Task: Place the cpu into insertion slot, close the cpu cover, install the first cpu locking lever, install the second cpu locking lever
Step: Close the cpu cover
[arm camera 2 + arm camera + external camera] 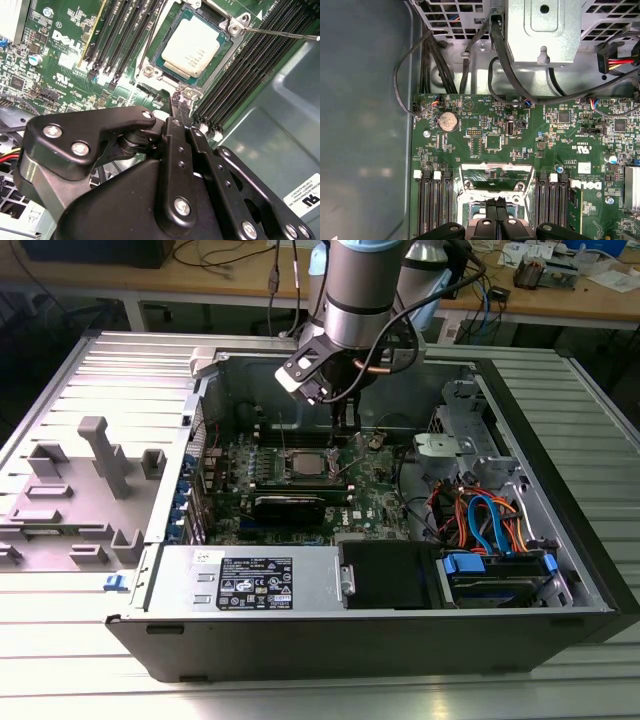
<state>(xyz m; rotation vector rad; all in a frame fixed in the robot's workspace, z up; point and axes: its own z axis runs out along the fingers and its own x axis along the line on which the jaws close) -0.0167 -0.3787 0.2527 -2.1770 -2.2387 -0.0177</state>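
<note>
The cpu [192, 47], a pale silvery-tan square chip, lies in the insertion slot [150, 70] on the green motherboard. A thin metal locking lever [280, 34] sticks out from one corner of the slot. In the first wrist view the cpu cover [492, 167], a silver frame with a window, stands raised just past my fingertips. My gripper [177, 102] [496, 204] is shut with nothing in it, its tips close above the slot's edge. In the exterior view the gripper [345, 428] hangs over the slot [304, 462] inside the open computer case.
Black memory slots [125, 35] flank the socket on both sides. A long black card [290, 508] lies in front of it. Cables [480, 515] and a drive cage [455, 420] fill the exterior view's right. Grey holders [100, 455] stand on the table at its left.
</note>
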